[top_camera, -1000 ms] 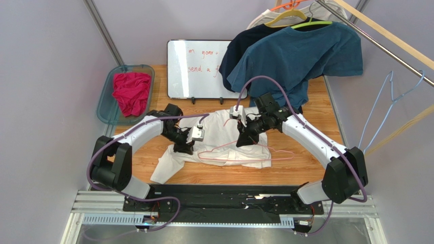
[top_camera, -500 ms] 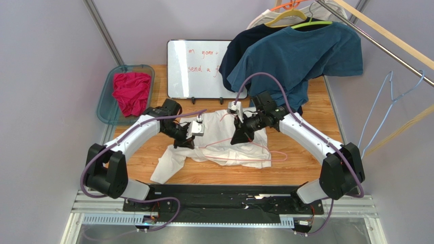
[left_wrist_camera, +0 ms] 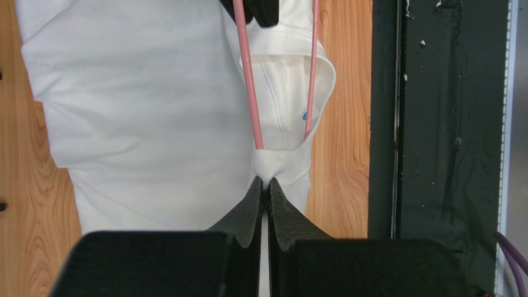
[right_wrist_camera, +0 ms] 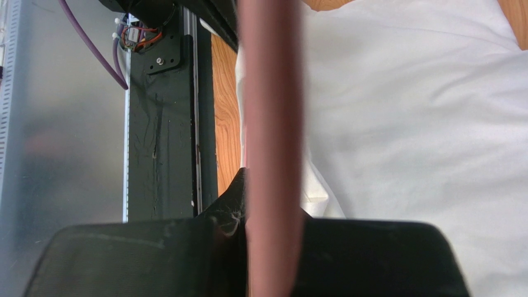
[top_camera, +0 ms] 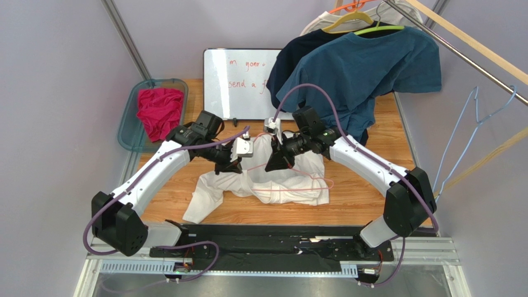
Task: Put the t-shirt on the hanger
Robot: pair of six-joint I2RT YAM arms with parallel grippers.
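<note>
We see two arms. The left arm [top_camera: 155, 170] reaches from the near left corner up toward mid-table, bent at the elbow. The right arm [top_camera: 365, 164] mirrors it from the near right corner. Their wrists face each other over the cloth.

There is one white t-shirt [top_camera: 279, 182], lying crumpled at the middle of the tabletop, slightly toward the near edge. The left gripper [left_wrist_camera: 268, 182] has its fingers pressed together on a small fold of it.

One pink hanger [left_wrist_camera: 251, 93] is held up over the t-shirt, its wires running into that pinched fold. The right gripper [top_camera: 272, 164] is clamped around its wire.

At the far left corner sits one teal bin [top_camera: 127, 133] with one red cloth [top_camera: 160, 111]. One whiteboard [top_camera: 238, 86] stands at the far edge.
</note>
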